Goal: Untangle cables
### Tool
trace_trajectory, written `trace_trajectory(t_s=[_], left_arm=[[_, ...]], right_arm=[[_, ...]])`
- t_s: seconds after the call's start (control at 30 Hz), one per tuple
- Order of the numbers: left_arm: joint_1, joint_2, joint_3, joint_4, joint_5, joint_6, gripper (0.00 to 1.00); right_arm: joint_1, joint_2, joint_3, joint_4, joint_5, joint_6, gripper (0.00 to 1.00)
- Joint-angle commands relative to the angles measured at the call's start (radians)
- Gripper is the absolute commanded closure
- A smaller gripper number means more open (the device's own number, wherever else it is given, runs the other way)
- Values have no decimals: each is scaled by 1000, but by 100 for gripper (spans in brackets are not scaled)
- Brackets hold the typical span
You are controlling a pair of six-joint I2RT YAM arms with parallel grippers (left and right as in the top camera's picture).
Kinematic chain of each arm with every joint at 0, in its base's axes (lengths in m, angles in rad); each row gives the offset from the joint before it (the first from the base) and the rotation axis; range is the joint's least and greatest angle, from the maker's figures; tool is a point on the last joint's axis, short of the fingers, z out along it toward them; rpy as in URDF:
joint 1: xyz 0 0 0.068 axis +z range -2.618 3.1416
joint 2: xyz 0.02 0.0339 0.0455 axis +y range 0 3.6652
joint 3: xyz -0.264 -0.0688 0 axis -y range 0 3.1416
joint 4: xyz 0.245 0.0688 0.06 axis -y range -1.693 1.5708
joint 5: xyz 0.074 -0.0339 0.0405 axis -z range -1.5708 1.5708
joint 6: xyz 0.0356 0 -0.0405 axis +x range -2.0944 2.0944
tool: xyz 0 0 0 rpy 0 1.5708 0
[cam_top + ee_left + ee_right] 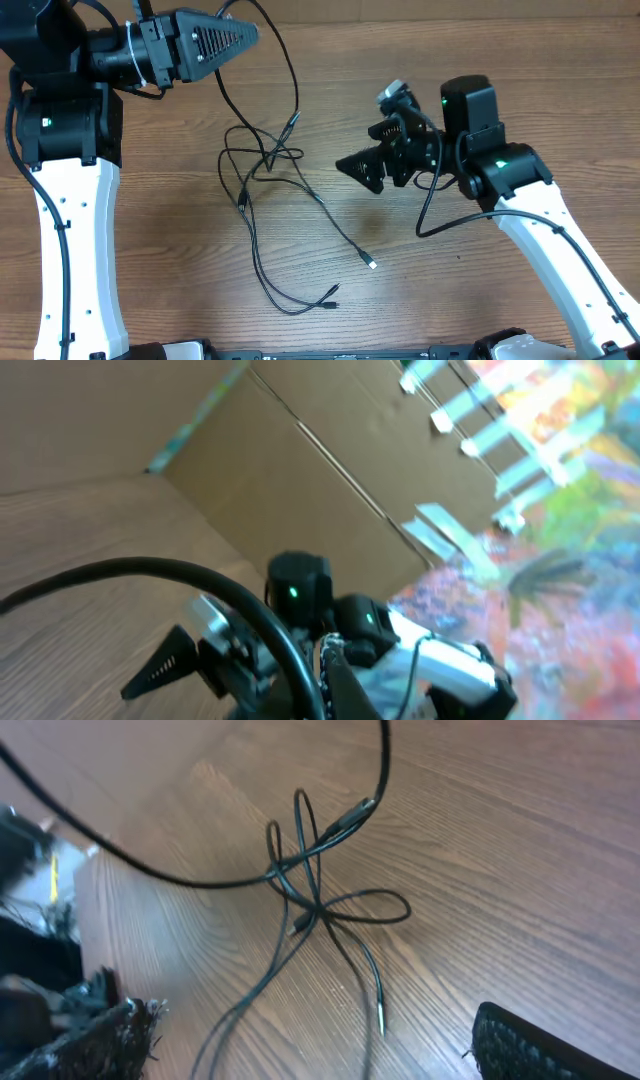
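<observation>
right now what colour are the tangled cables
Black; the cables show best in the overhead view.

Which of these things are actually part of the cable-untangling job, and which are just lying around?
Part of the job:
- tangled black cables
- left gripper, gripping one strand above the table
- right gripper, open beside the knot

Just around:
- wooden table
- cardboard panel
- colourful backdrop behind the cardboard
</observation>
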Motion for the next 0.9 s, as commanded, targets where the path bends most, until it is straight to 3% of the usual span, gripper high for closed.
trace_trajectory(t_s=[0.0, 0.23, 0.57, 0.63, 0.87], left_arm=[[-11, -15, 22, -15, -85, -111, 96], [-82, -22, 22, 0, -103, -251, 96], [-100, -63, 22, 275, -148, -557, 96], [-100, -72, 22, 301, -149, -592, 96], [-101, -101, 22, 328, -167, -626, 96]], right_arm=[[30, 3, 14, -1, 24, -88, 0], [115, 54, 14, 6, 19, -200, 0], [162, 143, 14, 46, -38, -322, 11], [162, 156, 14, 77, -39, -319, 19], [166, 165, 14, 169, -130, -317, 18]])
